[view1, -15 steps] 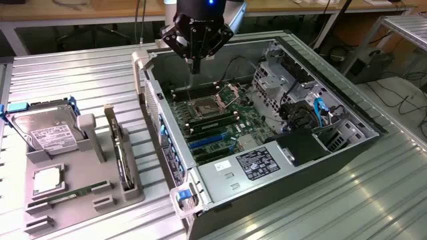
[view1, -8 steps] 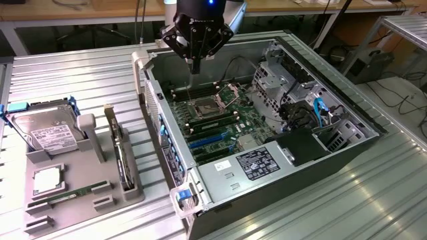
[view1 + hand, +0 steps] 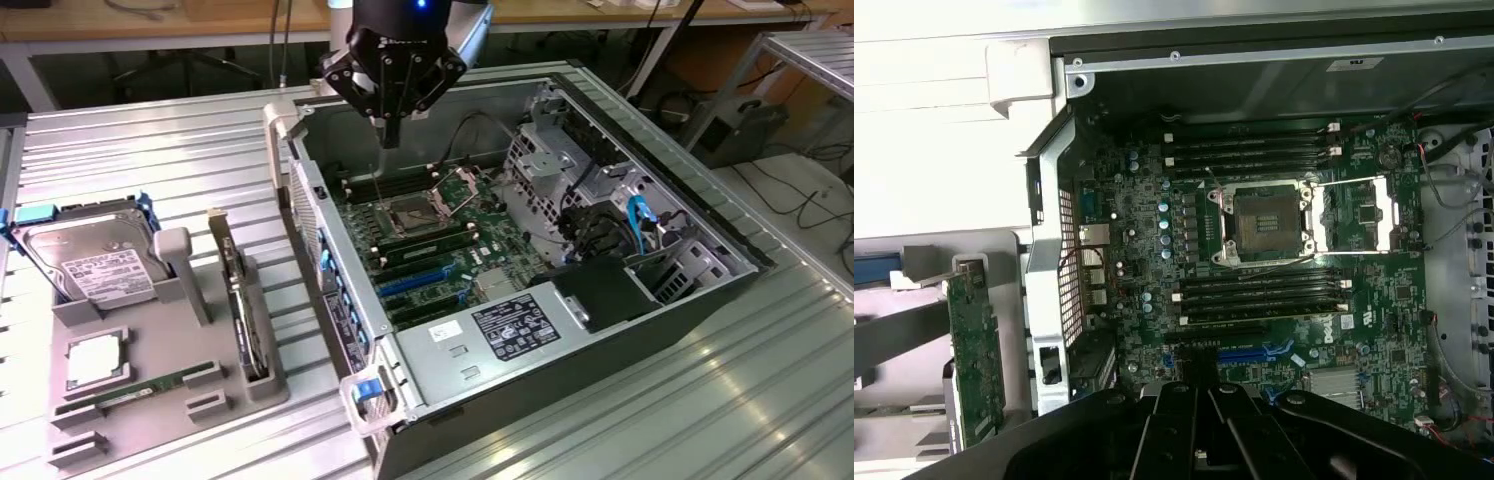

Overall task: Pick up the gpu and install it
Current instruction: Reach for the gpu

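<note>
The gpu (image 3: 242, 300) is left standing in its grey holder (image 3: 174, 385) beside the open case (image 3: 667, 190), nothing is yet installed, and the clenched, empty gripper (image 3: 390, 132) is poised over the motherboard (image 3: 441, 250).

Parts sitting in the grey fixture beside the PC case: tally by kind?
hard drive: 1
CPU: 1
memory stick: 1
gpu: 1
Total: 4
</note>
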